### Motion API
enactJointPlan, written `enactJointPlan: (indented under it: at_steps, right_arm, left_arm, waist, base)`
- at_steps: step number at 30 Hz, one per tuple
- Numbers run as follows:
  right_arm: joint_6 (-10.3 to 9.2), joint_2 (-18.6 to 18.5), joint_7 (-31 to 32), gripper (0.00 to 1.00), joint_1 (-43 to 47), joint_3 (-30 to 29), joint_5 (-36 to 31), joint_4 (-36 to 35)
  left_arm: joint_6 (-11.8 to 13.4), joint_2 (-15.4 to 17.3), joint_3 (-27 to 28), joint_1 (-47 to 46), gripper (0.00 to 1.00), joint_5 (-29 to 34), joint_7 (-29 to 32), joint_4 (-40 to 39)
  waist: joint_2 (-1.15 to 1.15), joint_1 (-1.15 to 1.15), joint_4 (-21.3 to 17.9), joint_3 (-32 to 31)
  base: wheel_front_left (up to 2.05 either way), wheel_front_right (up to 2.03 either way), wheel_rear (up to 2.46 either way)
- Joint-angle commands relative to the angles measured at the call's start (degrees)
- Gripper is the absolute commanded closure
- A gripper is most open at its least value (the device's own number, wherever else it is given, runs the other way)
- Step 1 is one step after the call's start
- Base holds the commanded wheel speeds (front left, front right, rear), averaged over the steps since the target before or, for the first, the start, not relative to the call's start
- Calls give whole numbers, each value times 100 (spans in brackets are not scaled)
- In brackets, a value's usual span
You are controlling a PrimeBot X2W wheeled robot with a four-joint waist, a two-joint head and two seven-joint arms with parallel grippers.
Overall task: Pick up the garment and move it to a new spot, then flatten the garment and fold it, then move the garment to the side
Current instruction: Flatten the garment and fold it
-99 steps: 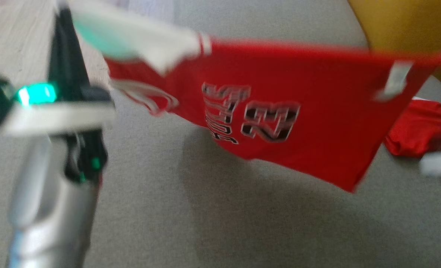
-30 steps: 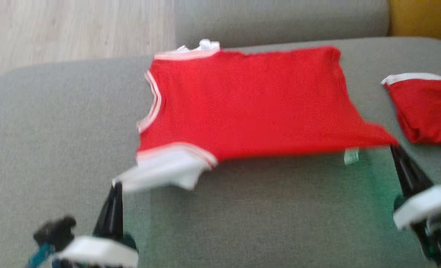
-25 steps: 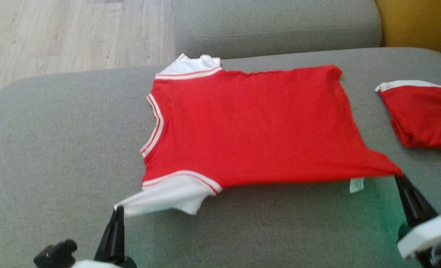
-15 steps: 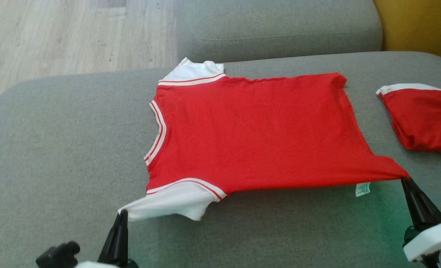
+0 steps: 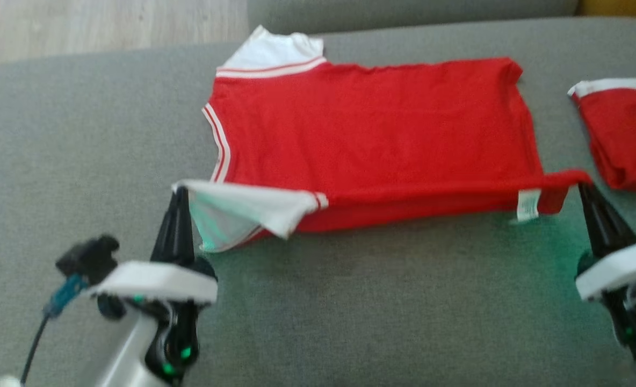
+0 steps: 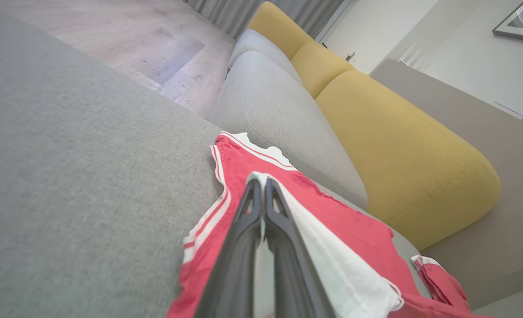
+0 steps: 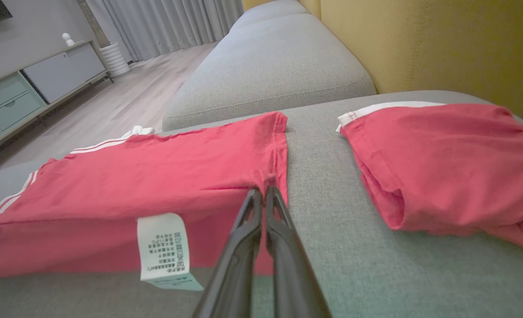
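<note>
On the grey sofa cushion, the left end effector is pinching the white sleeve of the spread red garment, while the right end effector is clamping its hem corner, seemingly holding the near edge up for folding.

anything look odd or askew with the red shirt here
Nothing damaged. The red shirt has its near edge lifted off the grey cushion, left gripper pinching its white sleeve, right gripper its hem corner; the care label dangles.
</note>
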Motion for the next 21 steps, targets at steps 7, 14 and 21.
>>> enactJointPlan:
  at_steps: [7, 14, 21]
  right_arm:
    - [20, -78, -153, 100, -757, 303, -61, 248]
    - [20, -115, -342, 100, -1373, 599, 24, 709]
    - [20, -40, -552, 0, -1887, 898, 70, 1227]
  left_arm:
    - [-273, -39, 245, -1093, 100, 149, -175, 528]
    - [-574, -132, 228, -1949, 100, 354, -331, 1259]
    - [-684, -271, 157, -2492, 0, 533, -420, 2126]
  waist:
    - [0, -2, -49, 409]
    - [0, -2, -34, 718]
    - [0, -2, -60, 872]
  base:
    - [0, 0, 0]
    - [0, 0, 0]
    - [0, 0, 0]
